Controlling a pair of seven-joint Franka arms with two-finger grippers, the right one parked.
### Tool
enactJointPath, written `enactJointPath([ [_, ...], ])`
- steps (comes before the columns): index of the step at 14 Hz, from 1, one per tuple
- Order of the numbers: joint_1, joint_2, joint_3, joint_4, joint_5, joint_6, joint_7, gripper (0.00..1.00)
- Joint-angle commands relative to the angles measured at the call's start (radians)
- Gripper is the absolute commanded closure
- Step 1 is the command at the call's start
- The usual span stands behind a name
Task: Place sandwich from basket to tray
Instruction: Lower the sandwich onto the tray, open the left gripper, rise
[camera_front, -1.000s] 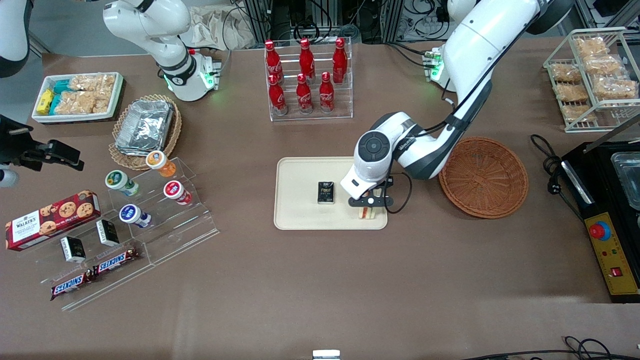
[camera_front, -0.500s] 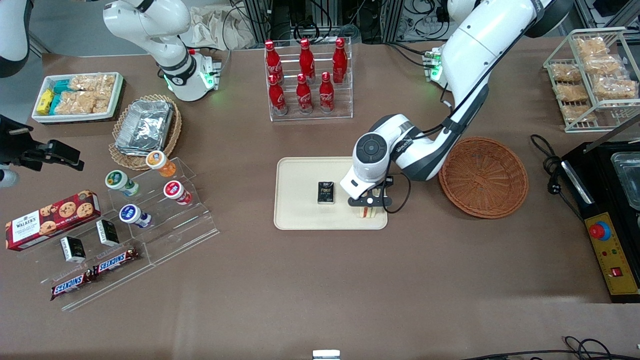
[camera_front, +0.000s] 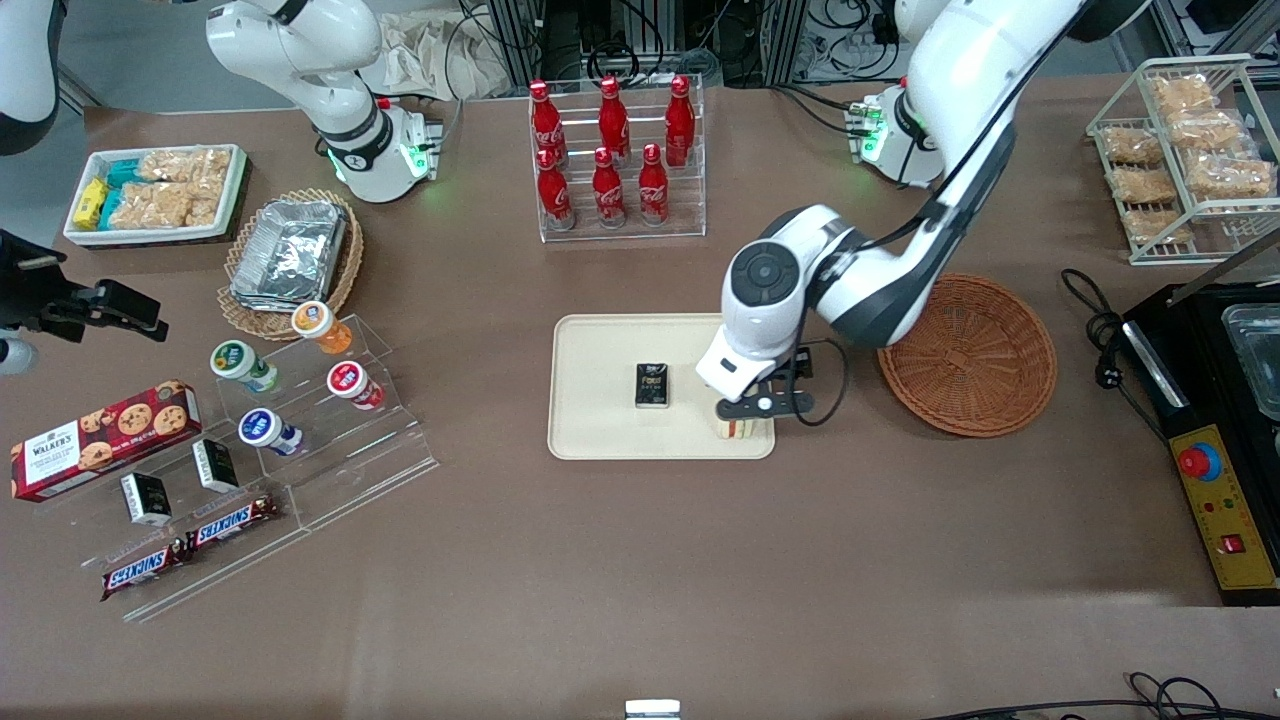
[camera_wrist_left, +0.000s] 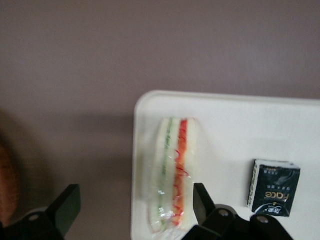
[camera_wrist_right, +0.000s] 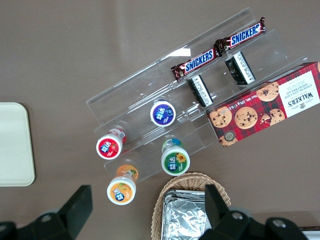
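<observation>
Tray (camera_front: 600, 400) – sandwich (camera_wrist_left: 172, 172) on edge, hand (camera_wrist_left: 132, 205) spread above.

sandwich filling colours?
Green and orange-red stripes between white bread on the sandwich, clearest in left wrist view.

At the top middle of your front view stands a clear rack of red Coca-Cola bottles (camera_front: 615, 160); along the upper edge toward the parked arm's end you have a white bin of snack packets (camera_front: 155, 190) and a tan wicker basket of foil containers (camera_front: 290, 255); lower down, a stepped acrylic stand (camera_front: 390, 455) holds round tubs (camera_front: 345, 382) and Snickers bars (camera_front: 190, 545), touching a Walker's cookie box (camera_front: 105, 425); mid-frame, a black Face packet (camera_front: 653, 385) lies on the tray (camera_front: 600, 430), near the spread gripper (camera_front: 745, 415) but apart from it.
</observation>
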Motion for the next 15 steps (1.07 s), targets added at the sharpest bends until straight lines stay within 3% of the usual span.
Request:
enactJointPath([
  [1, 0.046, -0.143, 0.003, 0.047, -0.095, -0.099, 0.003, 0.0],
  [4, 0.023, -0.313, 0.135, 0.063, -0.244, -0.139, 0.077, 0.0],
  [7, -0.012, -0.442, 0.316, 0.058, -0.378, -0.273, 0.389, 0.0],
  [13, -0.023, -0.573, 0.501, 0.045, -0.384, -0.493, 0.842, 0.0],
  [15, -0.013, -0.593, 0.522, 0.043, -0.378, -0.53, 0.898, 0.0],
])
